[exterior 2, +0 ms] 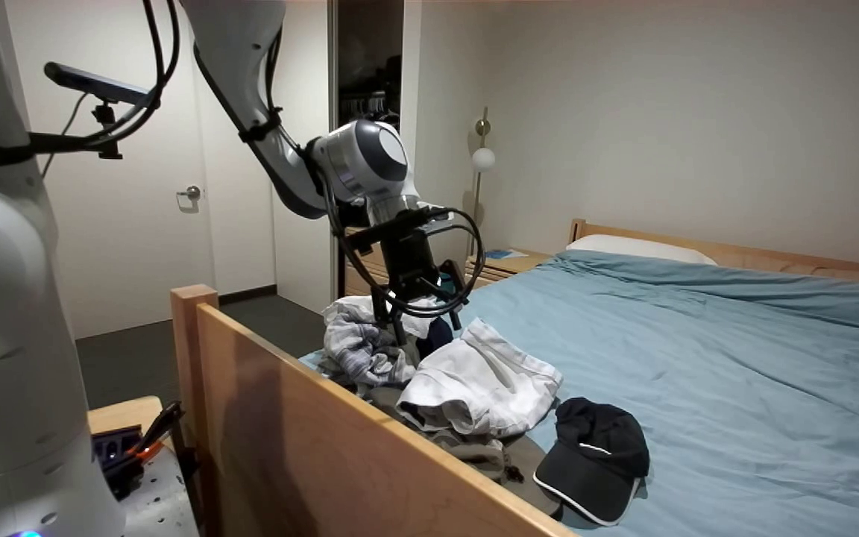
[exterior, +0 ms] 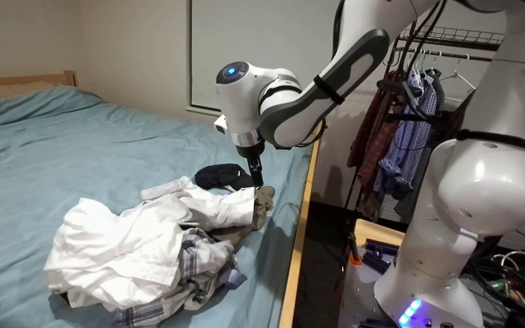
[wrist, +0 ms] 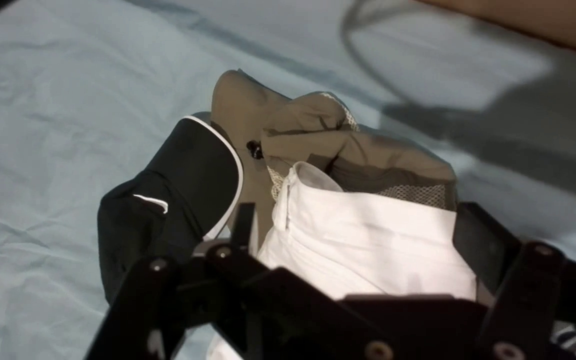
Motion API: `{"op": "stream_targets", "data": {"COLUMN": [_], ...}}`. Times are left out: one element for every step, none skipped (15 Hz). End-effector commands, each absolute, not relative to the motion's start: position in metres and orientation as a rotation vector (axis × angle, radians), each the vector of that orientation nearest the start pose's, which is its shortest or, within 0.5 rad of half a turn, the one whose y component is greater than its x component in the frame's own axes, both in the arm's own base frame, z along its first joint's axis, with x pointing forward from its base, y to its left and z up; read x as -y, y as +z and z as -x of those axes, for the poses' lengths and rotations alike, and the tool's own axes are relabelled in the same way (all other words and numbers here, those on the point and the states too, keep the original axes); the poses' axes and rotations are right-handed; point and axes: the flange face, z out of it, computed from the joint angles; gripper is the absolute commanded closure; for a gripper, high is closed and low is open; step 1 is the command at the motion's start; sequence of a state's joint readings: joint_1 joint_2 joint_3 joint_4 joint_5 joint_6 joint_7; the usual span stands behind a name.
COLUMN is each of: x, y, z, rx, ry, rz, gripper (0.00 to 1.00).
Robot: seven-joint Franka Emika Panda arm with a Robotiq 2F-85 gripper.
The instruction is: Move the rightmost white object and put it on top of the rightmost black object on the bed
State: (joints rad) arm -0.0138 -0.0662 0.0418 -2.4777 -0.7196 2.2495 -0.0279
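Note:
A white garment with a waistband lies on the bed pile, in both exterior views and below the jaws in the wrist view. A black cap with white brim trim lies beside it, in both exterior views and at left in the wrist view. My gripper is open, its fingers wide apart on either side of the white garment. It points down above the pile in both exterior views. Whether the fingertips touch the cloth I cannot tell.
An olive hat lies partly under the white garment, touching the cap. Another large white cloth and a plaid shirt lie bunched beside it. The wooden bed end board rises between the robot base and the bed.

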Motion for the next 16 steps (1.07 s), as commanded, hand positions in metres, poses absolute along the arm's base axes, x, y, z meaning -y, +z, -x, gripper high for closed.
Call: {"op": "stream_targets", "data": {"x": [0.003,0.000,-0.001,-0.001,-0.001,0.000,0.001,0.001,0.001,0.000,0.001,0.004,0.007,0.013,0.001,0.006], "y": [0.307,0.306,0.306,0.308,0.305,0.295,0.289,0.279,0.271,0.259,0.249,0.236,0.227,0.219,0.232,0.223], "z": [-0.453,-0.453,-0.453,-0.457,-0.459,-0.461,-0.462,-0.462,-0.463,-0.459,-0.458,-0.454,-0.451,-0.447,-0.453,-0.450], "rx": [-0.767,-0.789,-0.802,-0.900,-0.999,-1.068,-1.137,-1.204,-1.271,-1.340,-1.407,-1.475,-1.542,-1.607,-1.482,-1.526], "ry": [-0.218,-0.221,-0.223,-0.250,-0.289,-0.282,-0.290,-0.283,-0.280,-0.262,-0.254,-0.237,-0.232,-0.244,-0.249,-0.257], "rz": [-2.501,-2.495,-2.491,-2.456,-2.409,-2.412,-2.388,-2.378,-2.361,-2.347,-2.328,-2.308,-2.281,-2.257,-2.312,-2.303], "gripper": [0.00,0.00,0.00,0.00,0.00,0.00,0.00,0.00,0.00,0.00,0.00,0.00,0.00,0.00,0.00,0.00]}}
